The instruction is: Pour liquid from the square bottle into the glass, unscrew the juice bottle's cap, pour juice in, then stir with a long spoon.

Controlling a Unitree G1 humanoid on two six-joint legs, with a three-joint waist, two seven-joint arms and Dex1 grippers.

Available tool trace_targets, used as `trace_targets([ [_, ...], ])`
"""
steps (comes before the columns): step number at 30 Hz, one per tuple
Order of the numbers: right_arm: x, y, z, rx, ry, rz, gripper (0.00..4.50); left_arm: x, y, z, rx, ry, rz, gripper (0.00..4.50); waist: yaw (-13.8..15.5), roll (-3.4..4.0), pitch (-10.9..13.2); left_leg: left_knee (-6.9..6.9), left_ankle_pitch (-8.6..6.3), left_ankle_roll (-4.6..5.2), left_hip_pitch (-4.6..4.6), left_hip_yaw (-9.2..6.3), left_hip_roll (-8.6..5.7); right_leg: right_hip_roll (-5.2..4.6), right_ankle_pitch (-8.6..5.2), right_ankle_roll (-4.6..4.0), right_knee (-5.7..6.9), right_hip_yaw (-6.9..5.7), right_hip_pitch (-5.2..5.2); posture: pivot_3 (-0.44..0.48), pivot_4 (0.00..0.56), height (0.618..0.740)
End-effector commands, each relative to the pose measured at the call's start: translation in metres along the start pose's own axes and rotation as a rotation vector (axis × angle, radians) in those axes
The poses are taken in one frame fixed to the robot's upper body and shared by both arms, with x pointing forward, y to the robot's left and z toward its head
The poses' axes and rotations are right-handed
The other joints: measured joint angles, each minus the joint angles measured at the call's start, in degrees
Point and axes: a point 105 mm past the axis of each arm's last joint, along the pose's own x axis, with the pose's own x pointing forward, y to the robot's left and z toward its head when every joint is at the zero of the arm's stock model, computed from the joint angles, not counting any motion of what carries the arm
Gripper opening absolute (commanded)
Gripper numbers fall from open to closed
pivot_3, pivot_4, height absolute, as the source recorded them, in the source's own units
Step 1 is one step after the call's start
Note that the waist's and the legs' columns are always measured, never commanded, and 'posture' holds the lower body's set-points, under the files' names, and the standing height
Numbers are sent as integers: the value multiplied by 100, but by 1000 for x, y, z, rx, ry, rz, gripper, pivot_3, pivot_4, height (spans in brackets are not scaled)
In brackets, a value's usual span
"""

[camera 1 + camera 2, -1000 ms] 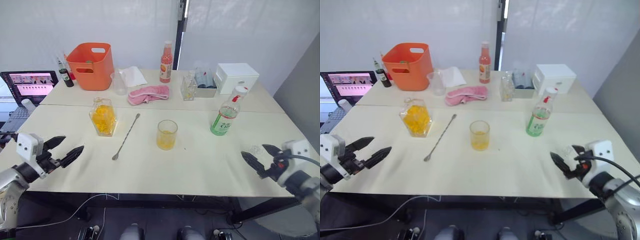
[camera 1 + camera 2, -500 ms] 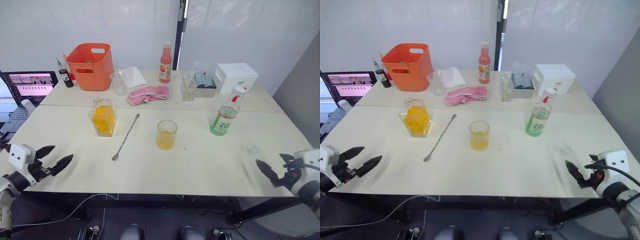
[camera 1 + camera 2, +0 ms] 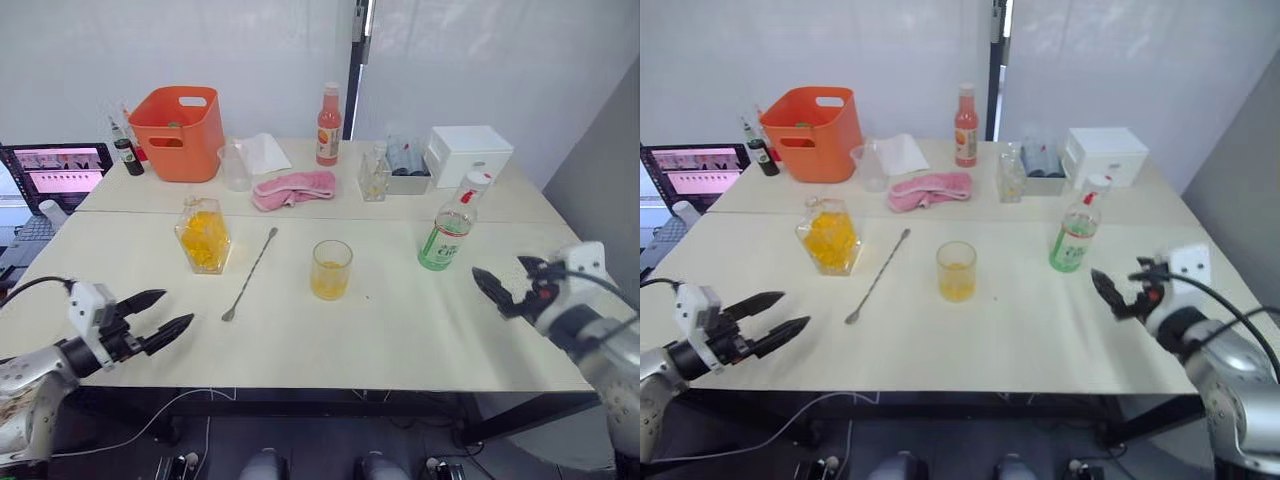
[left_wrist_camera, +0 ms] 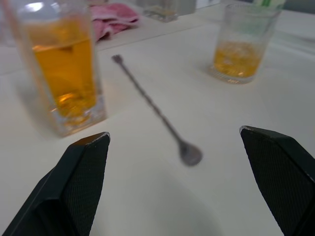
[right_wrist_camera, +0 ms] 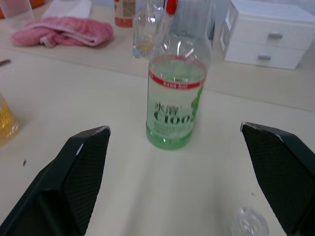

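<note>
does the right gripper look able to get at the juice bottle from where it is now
Probably yes. The right gripper is open and faces the juice bottle, with only bare table between them. The glass stands well off to the side.

A makeshift lab or test room, by the look of it; plain white curtains [image 3: 180, 50] behind, a laptop [image 3: 58, 168] beside pale tables [image 3: 420, 330], cables [image 3: 150, 425] trailing underneath.

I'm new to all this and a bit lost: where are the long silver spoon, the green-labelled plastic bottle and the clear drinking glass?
Long silver spoon [image 3: 251, 273]: left eye view, mid-stem.
Green-labelled plastic bottle [image 5: 176, 114]: right wrist view, label.
Clear drinking glass [image 3: 331, 270]: left eye view, side wall.
</note>
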Motion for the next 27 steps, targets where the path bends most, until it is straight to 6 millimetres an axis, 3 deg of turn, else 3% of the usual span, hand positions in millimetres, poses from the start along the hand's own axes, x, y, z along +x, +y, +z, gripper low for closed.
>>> trace_targets([
  [1, 20, -4, 14, 21, -31, -23, 4500, 18, -21, 20, 12, -59, -78, 4472, -14, 0, 0, 0, 0, 0, 0, 0, 0, 1, 0, 0, 1, 0, 0, 0, 150, 715],
  [7, 59, 1, 28, 25, -56, 10, 4500, 41, -56, 30, -17, -95, -208, 4472, -33, 0, 0, -2, -1, 3, -6, -4, -7, 2, 2, 2, 0, 1, -2, 0, 150, 715],
  [12, 78, -3, 38, 35, -75, 4, 4500, 50, -76, 37, -21, -113, -276, 4472, -56, 1, 0, -2, -1, 3, -7, -5, -10, 4, 2, 2, 0, 0, -2, 0, 150, 715],
  [21, 92, -7, 48, 28, -105, -9, 4500, 59, -92, 42, -29, -138, -296, 4472, -64, 1, 0, -5, -1, 3, -6, -5, -10, 3, 2, 2, -1, 1, -2, 0, 150, 715],
  [27, 96, -10, 49, 31, -111, -16, 4500, 59, -90, 43, -22, -139, -287, 4472, -63, 2, 1, -7, -1, 3, -7, -5, -11, 4, 2, 2, -2, 1, -3, 0, 150, 715],
])
